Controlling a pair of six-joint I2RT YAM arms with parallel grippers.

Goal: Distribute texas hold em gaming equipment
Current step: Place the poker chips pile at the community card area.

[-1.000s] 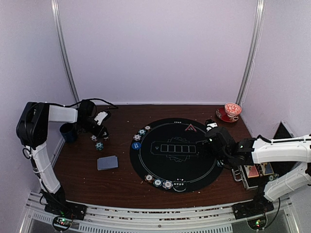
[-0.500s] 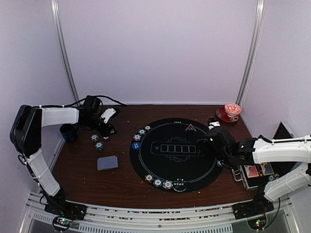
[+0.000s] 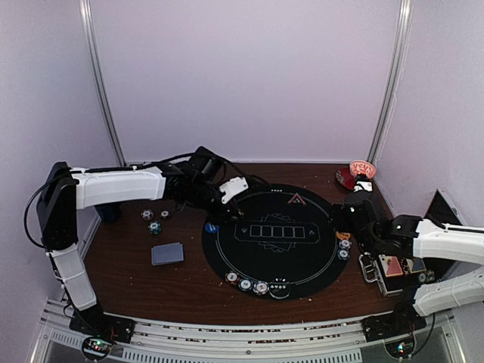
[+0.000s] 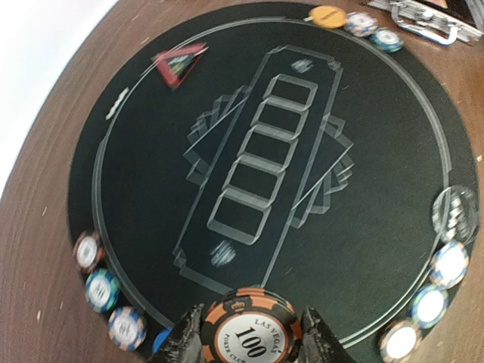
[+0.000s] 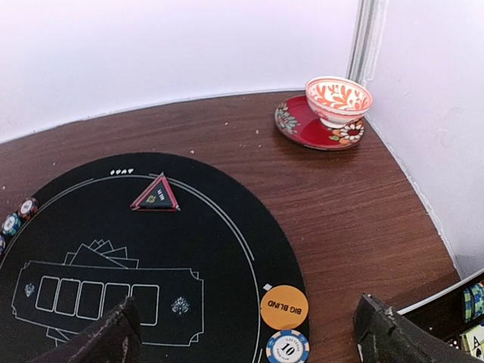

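L gripper (image 4: 249, 345) is narrow, clamped edge-on across a poker chip (image 4: 251, 327): orange/black striped rim, white centre marked 100, hard, smooth, round so no long axis, face toward the wrist cam. It hangs over the near rim of the round black felt mat (image 4: 363, 151). Three chips (image 4: 100, 286) sit on the rim to the jaws' left, another row (image 4: 432, 302) to their right. The middle of the mat looks like where it's headed, prob. L arm's job. R gripper (image 5: 246, 321) is wide, holding nothing. An orange BIG BLIND disc (image 5: 283, 306) and a 10 chip (image 5: 287, 349) lie just ahead btwn its fingers.

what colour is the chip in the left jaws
Orange-and-black striped rim, white centre; the chip shows best in the left wrist view.
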